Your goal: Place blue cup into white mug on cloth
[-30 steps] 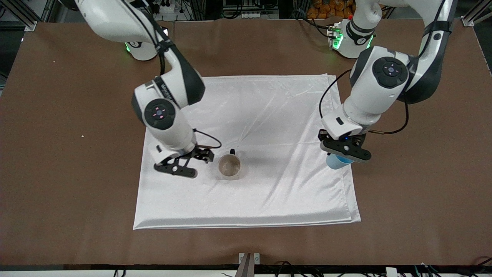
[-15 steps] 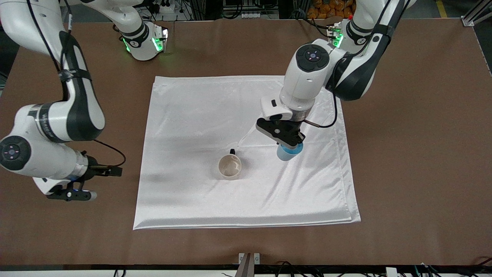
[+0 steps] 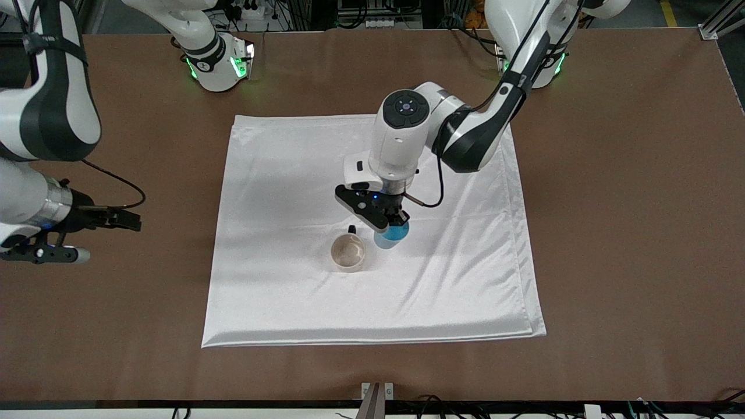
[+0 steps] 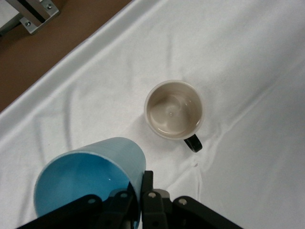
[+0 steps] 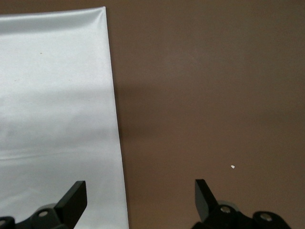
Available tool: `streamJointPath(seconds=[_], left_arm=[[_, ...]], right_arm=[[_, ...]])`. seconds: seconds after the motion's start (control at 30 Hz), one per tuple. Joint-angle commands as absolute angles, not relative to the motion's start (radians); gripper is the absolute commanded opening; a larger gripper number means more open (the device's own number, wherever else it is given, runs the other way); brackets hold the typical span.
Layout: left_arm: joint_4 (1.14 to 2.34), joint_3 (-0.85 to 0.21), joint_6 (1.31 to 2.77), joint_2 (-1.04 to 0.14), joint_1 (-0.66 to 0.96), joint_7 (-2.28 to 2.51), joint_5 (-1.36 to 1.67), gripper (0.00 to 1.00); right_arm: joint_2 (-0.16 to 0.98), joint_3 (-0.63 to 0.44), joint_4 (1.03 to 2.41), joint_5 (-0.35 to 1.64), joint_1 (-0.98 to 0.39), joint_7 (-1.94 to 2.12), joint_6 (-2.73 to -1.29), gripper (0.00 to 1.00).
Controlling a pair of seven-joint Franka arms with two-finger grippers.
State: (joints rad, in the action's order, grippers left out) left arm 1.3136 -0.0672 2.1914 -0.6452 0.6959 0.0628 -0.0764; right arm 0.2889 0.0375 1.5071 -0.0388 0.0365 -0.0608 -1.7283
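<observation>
The brown tabletop (image 3: 628, 233) carries one cloth (image 3: 302, 174), white and satiny, spread flat at its middle with faint creases. Two arms work here. The left end effector (image 3: 391, 224) hangs over the cloth, just beside the mug on the side toward the left arm's end of the tabletop, and is clamped on the rim of the one blue cup (image 3: 391, 235), one finger inside the wall and one outside. The right end effector (image 3: 43, 253) is drawing away over bare tabletop off the cloth's edge toward the right arm's end, its fingers (image 5: 74, 200) spread apart and holding nothing.

One white mug (image 3: 347, 252) stands upright on the cloth, empty, its black handle (image 4: 193, 142) pointing away from the front camera. In the left wrist view the cup hangs mouth up and not yet over the mug's opening.

The risk, as I judge it, lies in the fit: the cup looks only a little narrower than the mug, so a descent begun off-centre could catch the rim and tip the mug or push it along the slippery cloth. The rim-only grip may also let the cup swing.
</observation>
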Motion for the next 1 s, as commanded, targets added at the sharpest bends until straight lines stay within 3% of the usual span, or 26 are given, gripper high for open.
streamJointPath(seconds=[0.0, 0.27, 0.97], left_arm=[[1.183, -0.048, 2.166, -0.736, 0.729, 0.071, -0.101, 0.0], [1.117, 0.028, 2.172, -0.784, 0.819, 0.072, -0.098, 0.0], [1.028, 0.025, 2.332, -0.925, 0.821, 0.069, -0.074, 0.0]], right_arm=[[0.175, 0.048, 1.565, -0.032, 0.066, -0.052, -1.729, 1.0], [0.104, 0.054, 1.529, -0.032, 0.064, -0.052, -1.723, 1.0], [0.08, 0.071, 1.485, -0.026, 0.032, -0.066, -1.672, 1.0]])
